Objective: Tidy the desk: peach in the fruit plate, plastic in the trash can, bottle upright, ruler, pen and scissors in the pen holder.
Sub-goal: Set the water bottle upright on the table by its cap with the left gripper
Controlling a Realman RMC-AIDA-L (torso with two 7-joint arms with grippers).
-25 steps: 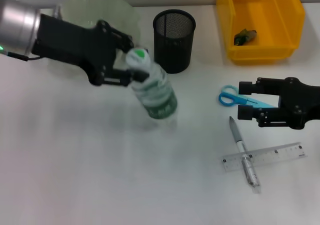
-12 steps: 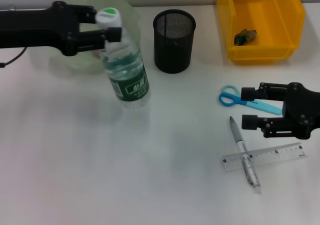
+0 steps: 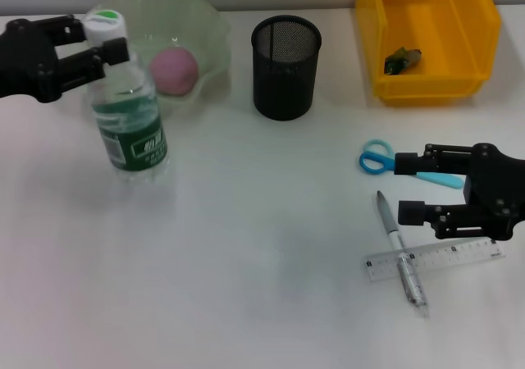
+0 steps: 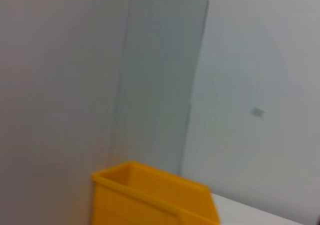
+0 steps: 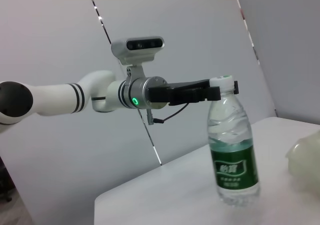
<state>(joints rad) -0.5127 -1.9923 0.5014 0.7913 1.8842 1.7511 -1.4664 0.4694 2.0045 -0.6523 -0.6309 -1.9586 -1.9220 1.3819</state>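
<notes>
White worktop (image 3: 246,303) fills the head view, pale wall behind it. I use the black mesh pen holder (image 3: 285,56) as my landmark. To its left hangs the water bottle (image 3: 127,123), still being carried, green label facing out. My left claw (image 3: 107,45) sits at the bottle's white cap; the right wrist view shows the fingers bracketing the neck, so I judge it clamped on the bottle to carry it and set it vertical. I read the bottle step as nearly done, with only the setting down and release left

Between the bottle and the pen holder, a little farther back, is the translucent green fruit plate (image 3: 209,25), holding the pink peach (image 3: 173,66). The pen holder looks empty. To its right, at the back, is the yellow trash can (image 3: 426,86), with a small dark crumpled scrap, likely the plastic (image 3: 401,57), inside

Right of the pen holder and nearer me, the blue scissors (image 3: 377,160) lie flat. Nearer still, the pen (image 3: 399,254) lies across the clear ruler (image 3: 443,257), touching it. My right claw (image 3: 402,189) hovers just beside the scissors, fingers spread apart, holding nothing, poised, I judge, for the stationery
</notes>
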